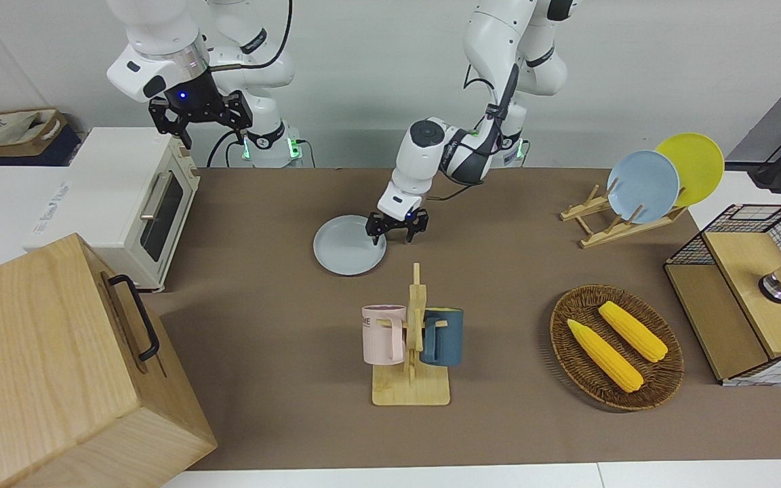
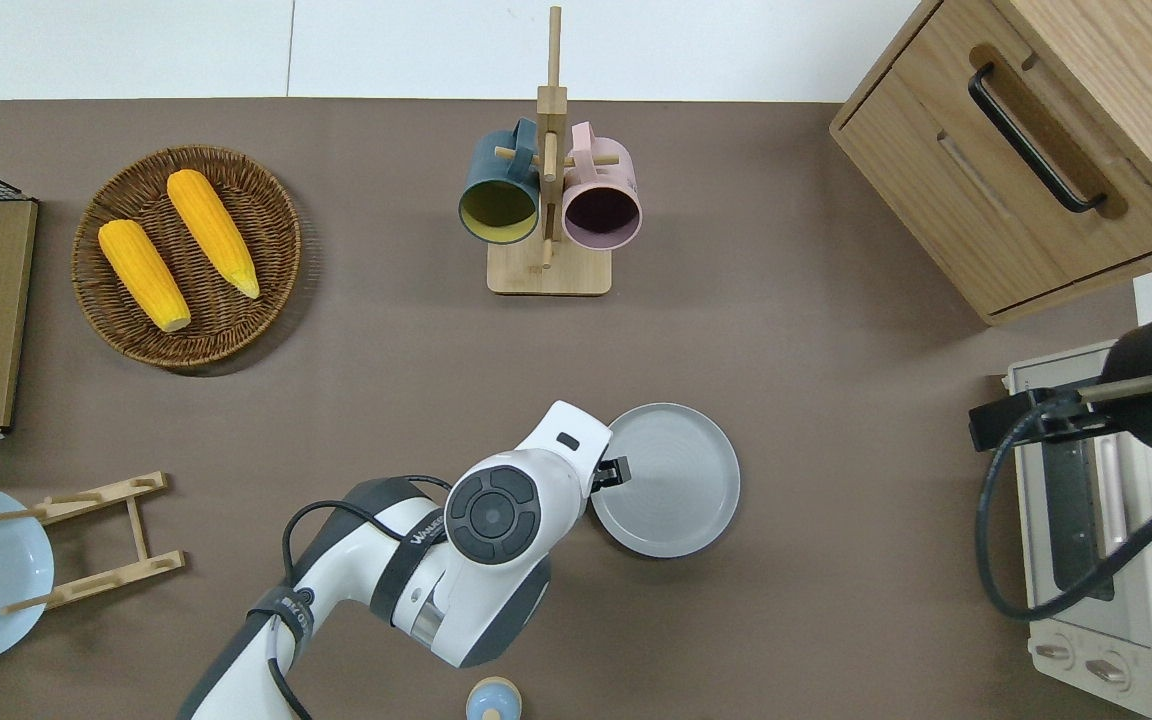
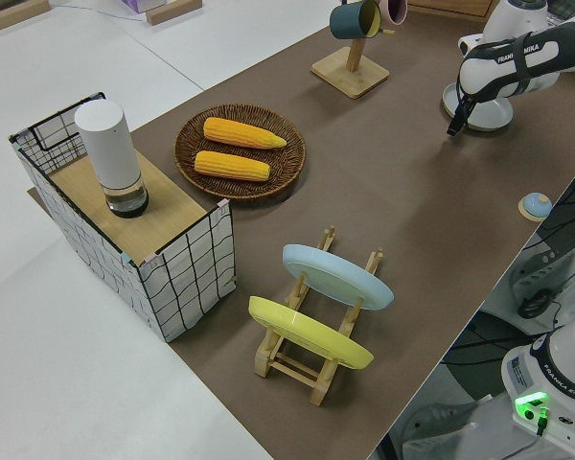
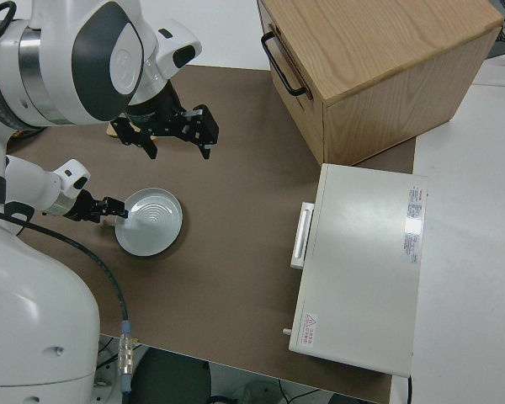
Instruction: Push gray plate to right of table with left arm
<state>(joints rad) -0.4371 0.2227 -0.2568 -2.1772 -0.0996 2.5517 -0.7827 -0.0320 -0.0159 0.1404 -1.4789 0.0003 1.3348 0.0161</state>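
1 edge of the gray plate (image 2: 671,485) meets the open left end effector (image 1: 397,228) mid-tabletop (image 2: 816,620) (push barely begun; right arm parked).

The left arm (image 1: 431,152) reaches low over the table's middle, its forearm angled down and its wrist bent so the black left gripper (image 1: 396,229) points downward at table level; its two fingers (image 1: 375,232) stand apart, one finger tip down inside the gray plate (image 2: 681,490) at the rim toward the left arm's end, the other just outside that rim; the right arm (image 1: 167,41) is parked, held high with its wrist turned down; the right gripper (image 1: 201,115) hangs with its fingers spread wide.
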